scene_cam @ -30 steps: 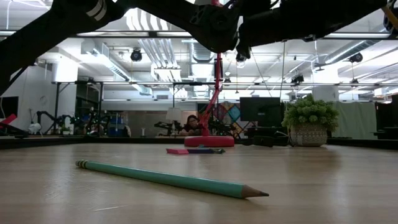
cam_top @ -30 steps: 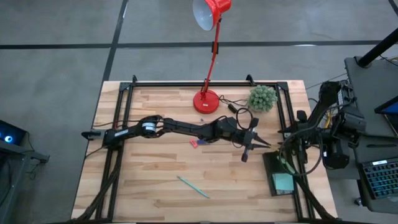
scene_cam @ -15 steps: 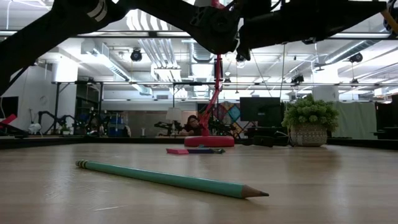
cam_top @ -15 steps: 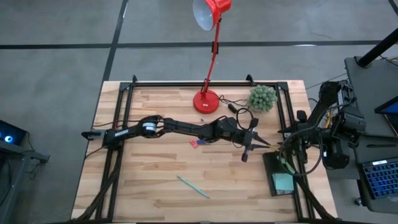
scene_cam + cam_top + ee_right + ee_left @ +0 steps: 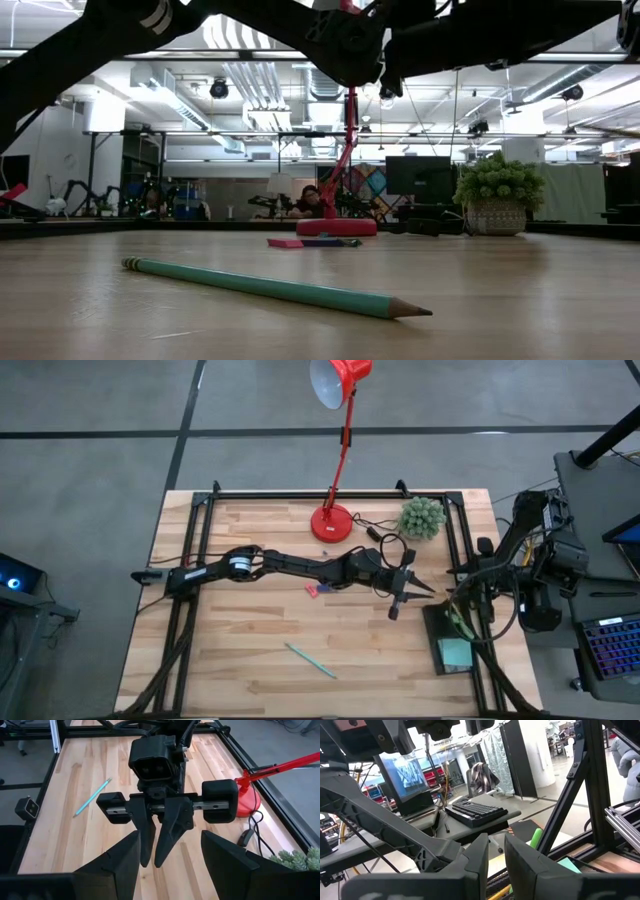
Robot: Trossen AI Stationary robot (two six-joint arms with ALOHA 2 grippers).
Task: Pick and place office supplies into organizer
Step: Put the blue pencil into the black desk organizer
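The left arm was stretched way out across the wooden table (image 5: 250, 640), with the left gripper (image 5: 408, 592) up in the air close to the organizer (image 5: 452, 643), which sat at the table's right edge. Its fingers (image 5: 172, 827) had only a narrow gap between them, and nothing was in them in either wrist view. From the left wrist camera those same two fingers stood just slightly apart, empty.

The right gripper (image 5: 167, 870) was parked off the right side of the table by the frame rail, looking back at the left one. Its fingers were about half open, with nothing between them.

The organizer already had a light-teal sticky-note pad (image 5: 455, 653) lying in it, plus something green (image 5: 456, 626) at its far end, maybe the scissors handle, but it was too tangled up with cables for me to say.

The teal pencil (image 5: 310, 660) was lying loose on the wood toward the near edge, well apart from the organizer. It showed huge in the low view (image 5: 270, 287), tip pointing right. A small red/pink piece (image 5: 314, 590) lay mid-table under the left arm.

The red desk lamp (image 5: 332, 520) and the green fuzzy plant (image 5: 421, 517) stood at the back.
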